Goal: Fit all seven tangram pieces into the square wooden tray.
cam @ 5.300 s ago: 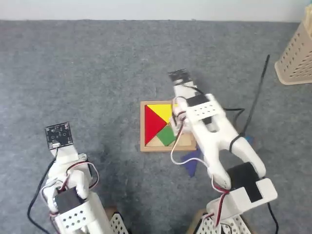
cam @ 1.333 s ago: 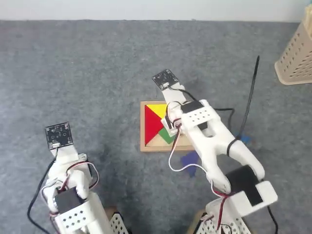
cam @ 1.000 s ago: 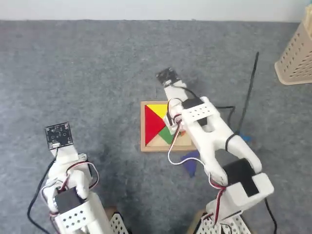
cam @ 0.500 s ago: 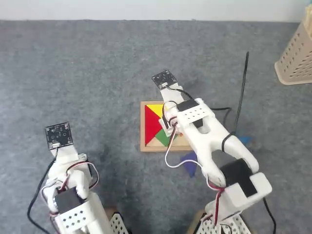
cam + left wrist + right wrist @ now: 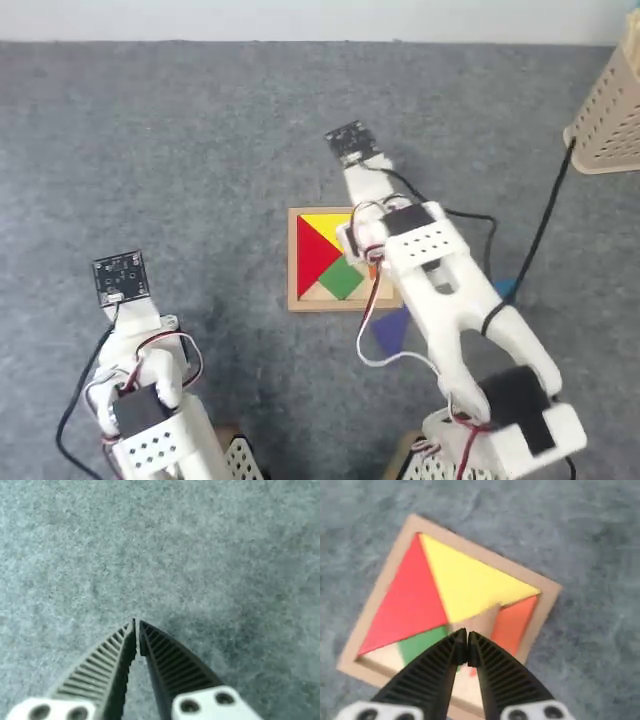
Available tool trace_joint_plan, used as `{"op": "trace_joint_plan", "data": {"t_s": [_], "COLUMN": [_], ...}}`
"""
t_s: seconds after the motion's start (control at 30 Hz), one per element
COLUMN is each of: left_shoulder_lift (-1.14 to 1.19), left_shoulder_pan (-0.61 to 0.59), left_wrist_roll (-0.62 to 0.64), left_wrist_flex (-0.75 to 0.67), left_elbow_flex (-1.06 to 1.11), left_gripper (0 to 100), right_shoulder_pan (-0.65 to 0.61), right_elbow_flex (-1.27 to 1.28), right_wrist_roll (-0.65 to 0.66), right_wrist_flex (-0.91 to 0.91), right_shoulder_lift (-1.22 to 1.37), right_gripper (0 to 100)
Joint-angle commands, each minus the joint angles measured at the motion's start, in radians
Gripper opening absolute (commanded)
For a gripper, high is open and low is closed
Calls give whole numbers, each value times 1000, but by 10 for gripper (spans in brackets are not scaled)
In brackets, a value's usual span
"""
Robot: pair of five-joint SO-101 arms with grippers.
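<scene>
Wooden tray (image 5: 292, 260) at centre of high view, with red triangle (image 5: 315, 255), yellow triangle (image 5: 330, 225) and green square (image 5: 342, 278) seated inside. Dark blue piece (image 5: 393, 330) on bench, lower right of tray. Right gripper (image 5: 467, 632) over tray middle, fingers together, holding nothing. Left gripper (image 5: 136, 625) likewise, over bare bench, lower left.

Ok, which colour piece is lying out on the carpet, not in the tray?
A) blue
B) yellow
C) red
A: the blue piece lies on the grey carpet just outside the wooden tray, while the red piece and the yellow piece both sit inside it.
</scene>
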Motion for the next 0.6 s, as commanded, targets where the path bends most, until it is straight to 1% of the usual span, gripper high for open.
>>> {"op": "trace_joint_plan", "data": {"t_s": [0.0,0.27,0.57], "left_shoulder_lift": [-3,-3,-3], "left_shoulder_pan": [2,2,2], "left_wrist_roll": [9,9,9], "left_wrist_flex": [3,3,3], "left_elbow_flex": [-8,-8,-8], "left_gripper": [13,13,13], "right_shoulder_pan": [48,41,39], "right_elbow_flex": [-46,-103,-103], "right_wrist_roll": [-6,-5,-9], "right_wrist_flex": [-18,5,10], "right_shoulder_lift": [62,163,147], "right_gripper": [22,22,21]}}
